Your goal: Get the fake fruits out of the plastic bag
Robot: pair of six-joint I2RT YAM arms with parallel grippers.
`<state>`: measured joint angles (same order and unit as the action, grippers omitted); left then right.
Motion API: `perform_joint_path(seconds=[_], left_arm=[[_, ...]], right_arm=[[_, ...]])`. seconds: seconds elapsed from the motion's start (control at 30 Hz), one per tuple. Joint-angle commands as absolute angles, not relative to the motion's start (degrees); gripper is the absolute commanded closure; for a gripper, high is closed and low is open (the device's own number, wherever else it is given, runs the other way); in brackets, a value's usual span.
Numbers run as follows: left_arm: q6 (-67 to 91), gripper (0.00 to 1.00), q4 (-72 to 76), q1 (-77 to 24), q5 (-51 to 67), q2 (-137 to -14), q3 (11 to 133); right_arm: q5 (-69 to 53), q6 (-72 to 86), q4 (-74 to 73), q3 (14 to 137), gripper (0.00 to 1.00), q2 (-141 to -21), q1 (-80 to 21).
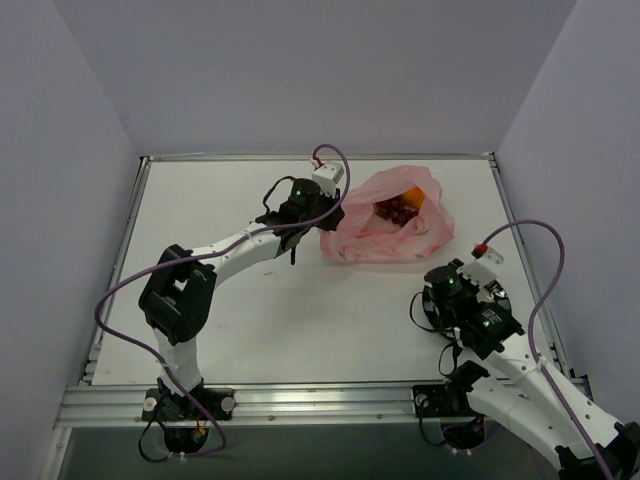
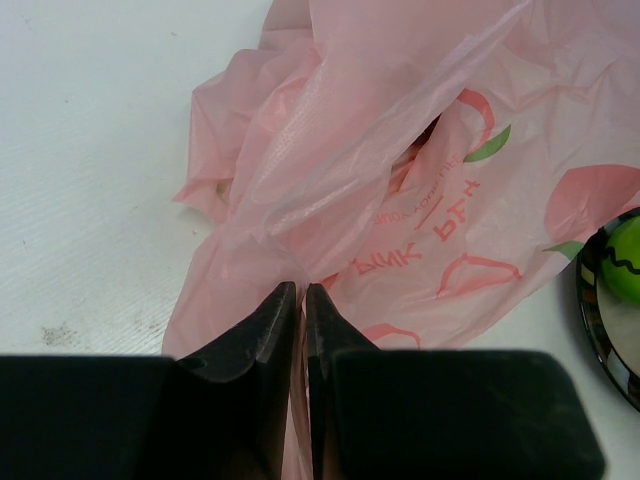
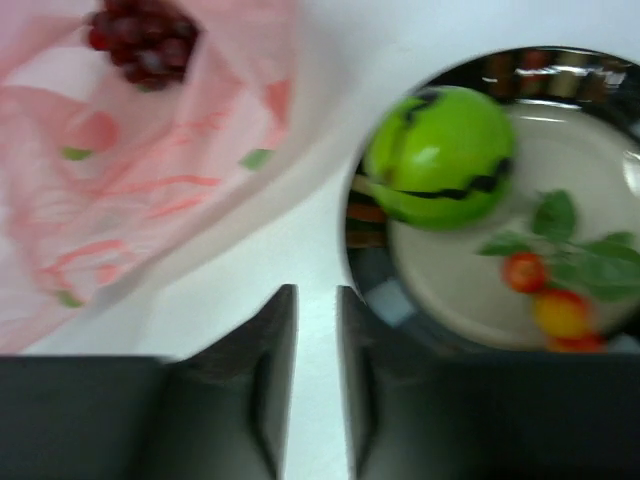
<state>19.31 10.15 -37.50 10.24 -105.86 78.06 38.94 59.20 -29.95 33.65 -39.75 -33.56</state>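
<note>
The pink plastic bag (image 1: pixel 390 225) lies at the back middle of the table, its mouth open to the top. The purple grape bunch (image 1: pixel 397 208) and the orange fruit (image 1: pixel 413 195) lie inside it. My left gripper (image 1: pixel 318 218) is shut on a fold of the bag (image 2: pixel 400 190) at its left edge, fingertips (image 2: pixel 285 300) pinching the film. The green fruit (image 3: pixel 440 155) sits on the black-rimmed plate (image 3: pixel 560 62). My right gripper (image 3: pixel 316 295) is empty, its jaws a narrow gap apart over bare table between the plate and the bag (image 3: pixel 130 200). The grapes (image 3: pixel 140 35) show through the bag's mouth.
The plate (image 1: pixel 422 312) is mostly hidden under my right arm in the top view; it also shows at the right edge of the left wrist view (image 2: pixel 592 300) with the green fruit (image 2: pixel 625 258). Grey walls close in the table at the back and on both sides.
</note>
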Motion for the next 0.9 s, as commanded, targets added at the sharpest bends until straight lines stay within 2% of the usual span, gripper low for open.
perform_joint_path(seconds=[0.0,0.07,0.2,0.4,0.47,0.5,0.67,0.7,0.77,0.8,0.87], left_arm=[[19.5,0.92,12.0,-37.7,10.7,-104.0,79.5],[19.6,0.92,12.0,-37.7,10.7,-103.9,79.5],[19.9,0.92,12.5,-37.7,10.5,-103.4,79.0],[20.2,0.92,12.9,-37.7,9.7,-102.7,78.6],[20.8,0.93,12.8,-37.7,8.1,-102.6,78.5],[21.5,0.97,12.5,-37.7,7.0,-102.6,78.7],[25.2,0.98,11.0,-37.2,5.8,-104.3,81.3],[25.6,0.98,11.1,-37.2,6.0,-104.6,81.6],[26.4,0.98,11.6,-36.7,6.7,-105.1,82.6],[26.8,0.98,11.9,-36.4,6.9,-105.3,83.0],[27.9,0.98,12.4,-35.6,7.6,-105.8,83.1]], right_arm=[[29.4,37.8,-8.3,36.5,0.87,-44.3,-34.4],[21.2,32.5,-0.6,39.4,0.99,-49.9,-34.4],[19.8,20.9,4.8,47.2,1.0,-68.8,-33.6],[10.8,9.0,14.5,52.7,0.99,-84.8,-24.1],[9.4,5.2,16.9,54.9,0.94,-87.6,-23.1],[9.7,4.7,17.2,55.9,0.91,-90.2,-22.5],[7.3,0.7,21.5,60.7,0.8,-97.5,-17.9],[6.6,0.6,21.6,61.6,0.73,-100.0,-17.5],[7.0,-1.0,22.4,63.5,0.66,-101.9,-17.3],[7.1,-1.1,22.8,63.9,0.54,-103.2,-17.3],[8.3,-1.7,24.0,64.7,0.47,-104.2,-17.2]])
